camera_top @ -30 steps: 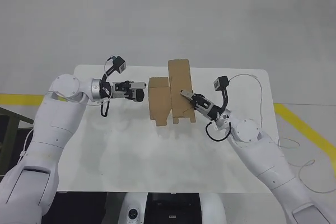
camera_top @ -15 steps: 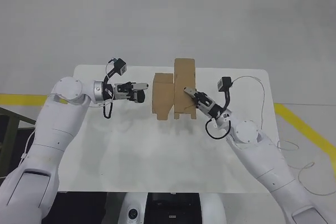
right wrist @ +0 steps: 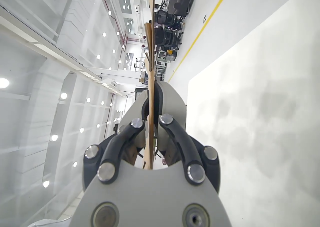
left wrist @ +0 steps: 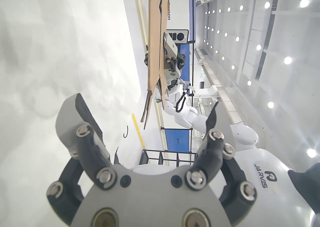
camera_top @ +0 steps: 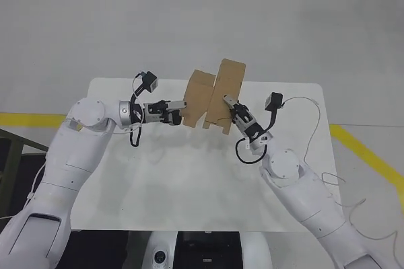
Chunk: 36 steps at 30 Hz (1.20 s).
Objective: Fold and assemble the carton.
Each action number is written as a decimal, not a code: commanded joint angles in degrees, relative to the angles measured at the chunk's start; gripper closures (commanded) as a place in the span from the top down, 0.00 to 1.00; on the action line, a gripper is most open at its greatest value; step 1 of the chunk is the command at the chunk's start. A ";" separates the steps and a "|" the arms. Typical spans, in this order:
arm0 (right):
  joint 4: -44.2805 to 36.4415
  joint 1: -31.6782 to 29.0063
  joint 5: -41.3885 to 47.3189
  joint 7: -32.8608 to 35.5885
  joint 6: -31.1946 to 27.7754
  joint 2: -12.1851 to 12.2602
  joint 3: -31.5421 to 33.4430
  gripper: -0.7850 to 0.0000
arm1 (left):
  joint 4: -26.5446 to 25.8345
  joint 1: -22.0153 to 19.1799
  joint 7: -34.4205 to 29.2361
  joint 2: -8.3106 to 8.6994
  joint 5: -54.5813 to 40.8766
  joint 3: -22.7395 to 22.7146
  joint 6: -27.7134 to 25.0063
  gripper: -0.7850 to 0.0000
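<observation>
A flattened brown carton [camera_top: 212,94] is held up off the white table [camera_top: 202,181] near its far edge, tilted. My right gripper [camera_top: 227,102] is shut on the carton's right part; in the right wrist view the cardboard edge [right wrist: 150,62] runs straight between the shut fingers [right wrist: 165,102]. My left gripper [camera_top: 183,105] hovers just left of the carton, open, nothing between its fingers [left wrist: 77,115]. In the left wrist view the carton [left wrist: 155,37] appears edge-on ahead, with the right gripper [left wrist: 172,57] behind it.
A thin white cable [camera_top: 310,107] lies across the table's right side. A yellow line [camera_top: 370,158] marks the floor to both sides of the table. The near half of the table is bare.
The right gripper has moved the held-up carton a little toward the far edge, tilting it. The left gripper has followed to the right, close to the carton's left edge.
</observation>
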 commanded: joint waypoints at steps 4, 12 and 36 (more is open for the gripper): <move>1.29 0.34 0.40 0.01 -0.39 -0.86 -0.51 0.00 | -0.29 0.33 1.12 -0.09 -0.30 0.12 0.34 0.74; 3.36 0.58 3.81 1.02 -1.77 -2.35 -0.98 0.00 | -0.55 0.64 2.21 -0.14 -0.46 0.03 -0.01 0.38; 7.06 -0.44 4.98 8.48 -9.24 -3.55 5.70 1.00 | 3.19 -0.88 -2.87 0.21 -4.35 -2.21 1.06 0.00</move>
